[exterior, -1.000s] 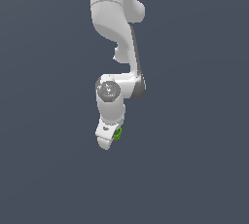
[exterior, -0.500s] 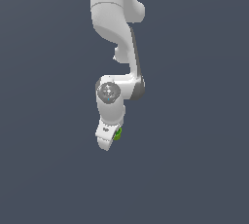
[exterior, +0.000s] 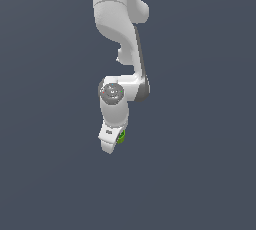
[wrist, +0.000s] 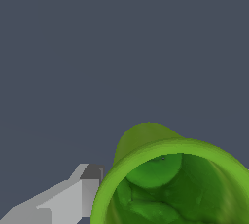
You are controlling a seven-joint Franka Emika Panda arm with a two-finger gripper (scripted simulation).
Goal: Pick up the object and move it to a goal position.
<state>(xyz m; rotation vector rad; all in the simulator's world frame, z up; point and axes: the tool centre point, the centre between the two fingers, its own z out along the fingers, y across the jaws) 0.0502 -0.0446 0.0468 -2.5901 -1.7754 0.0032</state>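
Sitting right at the tip of the end effector, the object shows in the exterior view only as a small green sliver peeking out from the white housing on the exterior view's right side, so nearly all of it is hidden behind the hand. There is no gap to close between the two: the cup lies within the end effector's own reach, pressed up against its lower end rather than off to one side or below it.

The wrist view fills in the rest. The object looms very close to the camera, its open mouth turned toward the lens so the darker green inside is visible, which suggests its long axis runs roughly along the end effector's approach line. One grey finger sits just beside the cup's rim, touching or nearly so; the opposite finger is out of frame.

From this the end effector appears closed around the cup and carrying it, though only one contact side can be checked, so the hold is a judgement and not a certainty. No counter surface or goal marker is visible in either view, so which way the goal lies from the end effector cannot be told
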